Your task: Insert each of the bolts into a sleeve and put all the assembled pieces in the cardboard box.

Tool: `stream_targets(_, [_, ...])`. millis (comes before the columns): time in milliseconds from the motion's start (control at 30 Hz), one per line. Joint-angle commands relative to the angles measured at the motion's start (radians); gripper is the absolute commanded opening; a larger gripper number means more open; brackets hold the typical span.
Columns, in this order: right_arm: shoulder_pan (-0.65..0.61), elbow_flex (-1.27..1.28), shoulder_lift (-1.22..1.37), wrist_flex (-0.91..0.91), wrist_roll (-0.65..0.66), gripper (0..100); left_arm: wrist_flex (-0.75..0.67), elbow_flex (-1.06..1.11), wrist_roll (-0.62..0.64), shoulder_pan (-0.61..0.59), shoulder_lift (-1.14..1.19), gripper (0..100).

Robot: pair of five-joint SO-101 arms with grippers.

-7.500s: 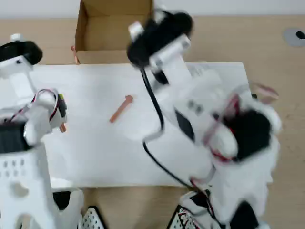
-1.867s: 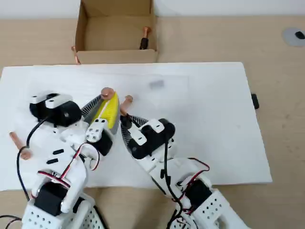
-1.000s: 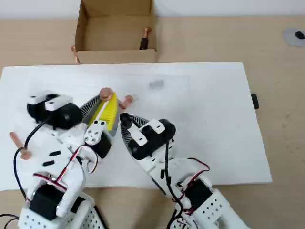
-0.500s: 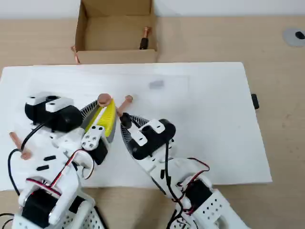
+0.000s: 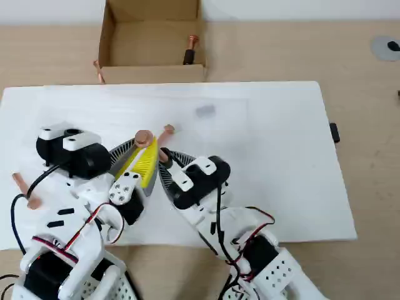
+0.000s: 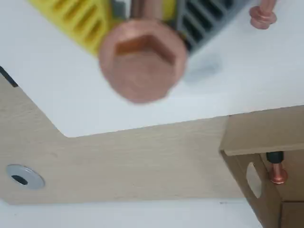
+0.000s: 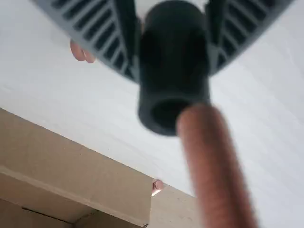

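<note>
Copper bolt [image 6: 141,59] fills left claw [image 6: 142,13]; right claw [image 7: 172,52] clamps sleeve [image 7: 167,102].

The left arm [image 5: 69,209] and right arm [image 5: 215,222] are white printed shells over black servo blocks [image 5: 84,159]. The left gripper [image 5: 140,145] pairs a yellow ribbed finger [image 5: 145,164] with a grey one; the right gripper [image 5: 164,159] looks dark grey throughout. Thin red and black wires [image 5: 261,217] loop along each.

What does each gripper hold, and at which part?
Left gripper: copper bolt, by its shank. Right gripper: black sleeve, by its sides.
</note>
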Motion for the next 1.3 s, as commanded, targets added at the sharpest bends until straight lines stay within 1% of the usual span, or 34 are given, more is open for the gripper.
stream_targets(0, [-0.008,0.002,-0.019,0.002,-0.008,0.9,0.003,-0.051,0.006,0.006,-0.004,1])
stream_targets(233, [-0.008,0.002,-0.022,0.002,-0.008,0.9,-0.006,-0.008,0.005,0.006,-0.007,1])
stream_targets(300, [-0.008,0.002,-0.022,0.002,-0.008,0.9,-0.043,0.014,0.005,0.000,-0.008,1])
stream_targets(400, [-0.008,0.002,-0.021,0.002,-0.008,0.9,-0.126,0.048,0.006,-0.066,-0.007,1])
stream_targets(467, [-0.008,0.002,-0.021,0.002,-0.008,0.9,-0.166,0.074,0.006,-0.089,-0.001,1])
stream_targets(633, [-0.008,0.002,-0.019,0.002,-0.008,0.9,-0.187,0.115,0.006,-0.092,-0.001,1])
stream_targets(967, [-0.008,0.002,-0.019,0.002,-0.008,0.9,-0.178,0.100,0.006,-0.091,-0.002,1])
stream_targets(1067, [-0.008,0.002,-0.019,0.002,-0.008,0.9,-0.135,0.060,0.008,-0.084,-0.001,1])
stream_targets(1167, [-0.008,0.002,-0.019,0.002,-0.008,0.9,-0.077,0.023,0.006,-0.054,-0.001,1])
stream_targets(1267, [-0.008,0.002,-0.019,0.002,-0.008,0.9,-0.066,0.021,0.006,-0.052,-0.001,1])
